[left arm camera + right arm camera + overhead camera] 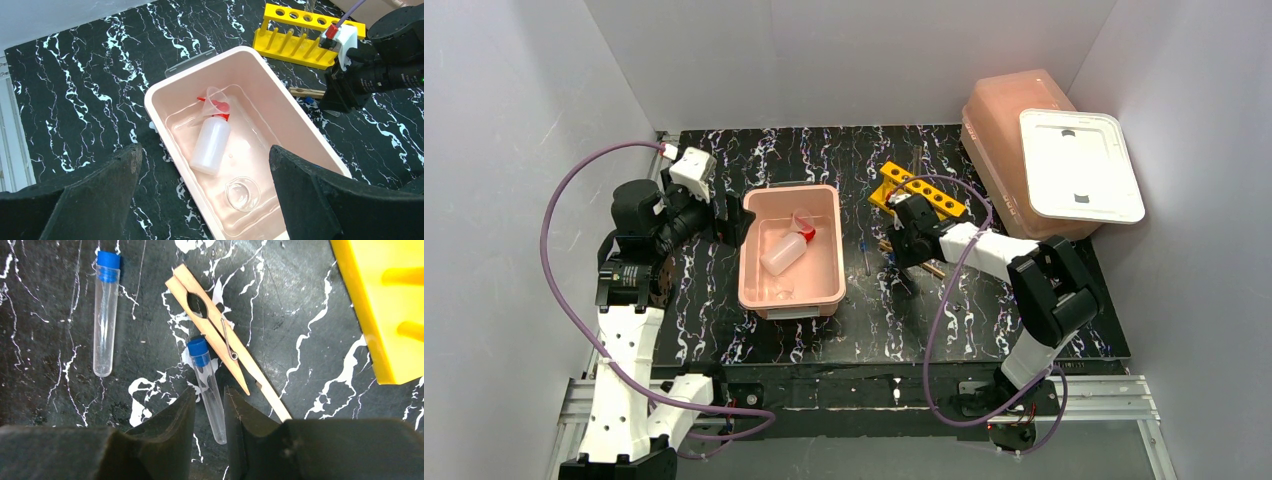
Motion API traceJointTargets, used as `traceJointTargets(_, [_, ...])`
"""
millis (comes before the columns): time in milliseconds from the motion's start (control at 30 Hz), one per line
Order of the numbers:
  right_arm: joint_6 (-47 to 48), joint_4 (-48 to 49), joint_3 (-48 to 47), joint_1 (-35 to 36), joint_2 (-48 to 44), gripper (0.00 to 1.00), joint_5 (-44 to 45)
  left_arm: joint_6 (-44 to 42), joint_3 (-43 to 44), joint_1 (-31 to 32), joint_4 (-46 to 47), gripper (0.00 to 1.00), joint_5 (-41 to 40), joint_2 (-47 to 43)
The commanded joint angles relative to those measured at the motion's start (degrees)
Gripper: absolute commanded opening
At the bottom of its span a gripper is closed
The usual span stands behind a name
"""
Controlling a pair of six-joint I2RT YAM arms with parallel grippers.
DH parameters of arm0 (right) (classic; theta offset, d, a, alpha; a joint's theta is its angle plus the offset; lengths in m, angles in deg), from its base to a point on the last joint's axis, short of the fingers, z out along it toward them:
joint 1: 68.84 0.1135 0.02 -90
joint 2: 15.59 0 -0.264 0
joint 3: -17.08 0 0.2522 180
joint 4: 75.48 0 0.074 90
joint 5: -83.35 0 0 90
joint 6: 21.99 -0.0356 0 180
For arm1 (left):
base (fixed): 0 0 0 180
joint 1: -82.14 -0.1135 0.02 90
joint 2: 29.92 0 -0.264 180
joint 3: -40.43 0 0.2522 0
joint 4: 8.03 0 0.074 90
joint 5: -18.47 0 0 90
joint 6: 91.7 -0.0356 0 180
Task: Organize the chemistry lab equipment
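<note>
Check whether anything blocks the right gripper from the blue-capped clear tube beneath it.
Nothing visible does: the right gripper straddles the blue-capped clear plastic tube. A wooden clothespin-style holder lies beside the capped end, outside the jaws.

1. The yellow tube rack (380,305) runs off the right wrist picture's right edge; only a corner shows.
2. The wooden clamp (220,332) has its long end hidden behind the right gripper (210,392).
3. Whether that gripper's fingers touch the capped tube (205,372) between them cannot be told.
4. The pink tub (167,102) is cut off by the left wrist picture's bottom edge.
</note>
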Motion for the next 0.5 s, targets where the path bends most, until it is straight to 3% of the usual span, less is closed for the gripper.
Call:
traceJointTargets(0, [-0.8,2.0,1.4,-0.2,0.3,0.34,-0.2,-0.8,-0.6,-0.2,-0.6,0.98,0.7,-0.9])
traceJointTargets(200, [-1.8,2.5,2.7,0.6,0.9,0.28,-1.7,-0.8,-0.7,-0.2,-0.6,0.98,0.8,-1.2])
traceJointTargets(333, [-2.4,1.7,2.1,1.8,-0.1,0.12,-1.7,-0.8,-0.7,-0.2,-0.6,0.98,0.6,-1.3])
traceJointTargets(467, [-2.5,-1.4,-1.1,3.6,-4.7,0.04,-2.2,-0.7,-0.8,-0.2,-0.4,0.98,0.7,-1.2])
